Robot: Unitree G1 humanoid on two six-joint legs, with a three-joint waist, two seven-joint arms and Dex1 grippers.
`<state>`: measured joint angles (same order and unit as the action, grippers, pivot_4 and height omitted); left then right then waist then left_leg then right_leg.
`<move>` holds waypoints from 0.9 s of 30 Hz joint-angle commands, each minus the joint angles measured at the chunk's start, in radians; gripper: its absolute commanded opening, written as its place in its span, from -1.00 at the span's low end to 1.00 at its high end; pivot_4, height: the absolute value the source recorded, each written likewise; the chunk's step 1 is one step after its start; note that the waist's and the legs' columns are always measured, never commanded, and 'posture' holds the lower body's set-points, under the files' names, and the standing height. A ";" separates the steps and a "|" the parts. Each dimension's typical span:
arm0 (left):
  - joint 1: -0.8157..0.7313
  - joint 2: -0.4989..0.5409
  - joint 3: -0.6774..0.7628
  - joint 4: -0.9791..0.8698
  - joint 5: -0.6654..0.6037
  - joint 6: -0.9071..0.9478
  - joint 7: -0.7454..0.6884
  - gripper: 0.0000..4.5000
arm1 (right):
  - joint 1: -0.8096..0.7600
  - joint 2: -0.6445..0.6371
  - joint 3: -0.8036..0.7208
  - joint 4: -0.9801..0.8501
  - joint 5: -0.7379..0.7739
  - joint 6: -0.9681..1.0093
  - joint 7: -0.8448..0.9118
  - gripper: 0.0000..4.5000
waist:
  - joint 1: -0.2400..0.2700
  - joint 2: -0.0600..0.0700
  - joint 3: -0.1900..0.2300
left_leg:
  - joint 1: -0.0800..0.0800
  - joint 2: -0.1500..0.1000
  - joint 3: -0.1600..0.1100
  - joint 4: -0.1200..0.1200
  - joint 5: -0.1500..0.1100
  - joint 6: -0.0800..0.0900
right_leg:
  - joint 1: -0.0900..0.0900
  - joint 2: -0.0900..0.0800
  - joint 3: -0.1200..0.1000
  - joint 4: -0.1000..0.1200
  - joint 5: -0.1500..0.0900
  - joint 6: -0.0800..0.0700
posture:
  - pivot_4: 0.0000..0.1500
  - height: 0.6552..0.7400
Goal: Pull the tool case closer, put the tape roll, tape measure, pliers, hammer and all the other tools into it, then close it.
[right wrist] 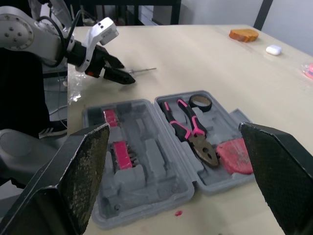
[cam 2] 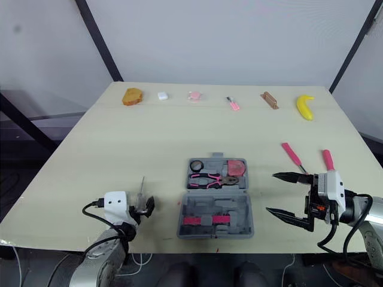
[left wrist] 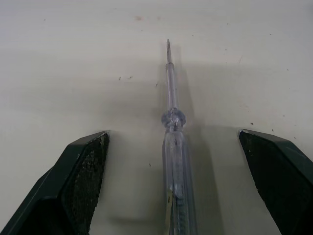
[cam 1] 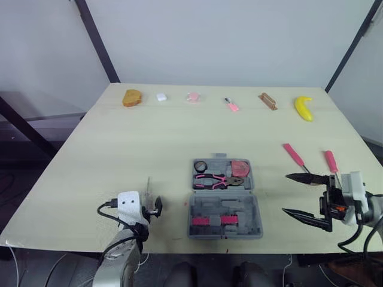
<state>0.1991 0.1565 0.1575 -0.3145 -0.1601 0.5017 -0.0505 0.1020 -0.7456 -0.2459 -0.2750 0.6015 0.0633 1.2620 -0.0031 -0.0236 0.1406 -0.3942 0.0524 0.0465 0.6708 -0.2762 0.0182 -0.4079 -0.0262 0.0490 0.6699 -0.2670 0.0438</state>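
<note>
The open tool case (cam 1: 251, 216) holding pliers (cam 1: 218, 180) lies on the table (cam 1: 137, 143).

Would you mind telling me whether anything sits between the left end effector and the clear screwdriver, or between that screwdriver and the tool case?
Nothing visible does. The left end effector is open, one finger on either side of the clear screwdriver, and only bare table lies between it and the open tool case.

The left claw (cam 1: 154, 207) and right claw (cam 1: 286, 194) each have two black, tapered, gritty-faced fingers (right wrist: 73, 176) under white housings (cam 1: 128, 203). Black cables (cam 1: 114, 214) loop off silver-grey arms (cam 1: 114, 263); small orange marks (cam 1: 339, 208) sit beside the housings.
</note>
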 commanded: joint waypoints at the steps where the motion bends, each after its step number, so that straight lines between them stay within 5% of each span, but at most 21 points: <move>1: 0.007 0.003 -0.003 0.021 0.003 0.000 -0.015 0.66 | 0.010 0.005 -0.014 -0.038 0.009 -0.016 -0.007 1.00 | 0.000 0.001 0.000 | 0.000 0.000 0.000 0.000 0.000 0.000 | 0.000 0.000 0.000 0.000 0.000 0.000 | 1.00 1.00; 9: -0.006 -0.022 0.002 0.046 0.001 -0.028 -0.007 -0.89 | 0.015 0.016 -0.009 -0.041 0.001 -0.021 -0.016 1.00 | 0.004 0.001 -0.001 | 0.000 0.000 0.000 0.000 0.000 0.000 | 0.000 0.000 0.000 0.000 0.000 0.000 | 1.00 1.00; 10: -0.012 -0.021 0.004 0.052 0.002 -0.031 -0.008 -0.96 | 0.018 0.019 -0.006 -0.038 -0.003 -0.025 -0.016 1.00 | 0.005 0.001 -0.001 | 0.000 0.000 0.000 0.000 0.000 0.000 | 0.000 0.000 0.000 0.000 0.000 0.000 | 1.00 1.00; 19: -0.009 0.066 0.030 0.045 -0.006 -0.069 -0.104 -0.95 | 0.022 0.027 0.008 -0.069 0.028 -0.007 0.007 1.00 | 0.015 0.002 -0.001 | 0.001 0.000 0.001 0.000 0.000 0.000 | 0.000 0.000 0.000 0.001 0.000 0.000 | 1.00 1.00; 27: -0.012 0.269 0.088 -0.052 -0.070 -0.087 -0.314 -0.95 | 0.005 0.028 0.010 -0.064 0.029 -0.004 0.011 1.00 | 0.015 0.001 0.000 | 0.000 0.000 0.001 0.000 0.000 0.000 | 0.000 0.000 -0.001 0.001 0.000 0.000 | 1.00 1.00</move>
<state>0.1948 0.4026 0.2235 -0.3085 -0.2026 0.4421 -0.3162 0.1137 -0.7141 -0.2261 -0.3136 0.6036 0.0622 1.2701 0.0116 -0.0228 0.1402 -0.3938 0.0528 0.0471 0.6711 -0.2762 0.0182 -0.4079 -0.0266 0.0483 0.6707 -0.2671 0.0436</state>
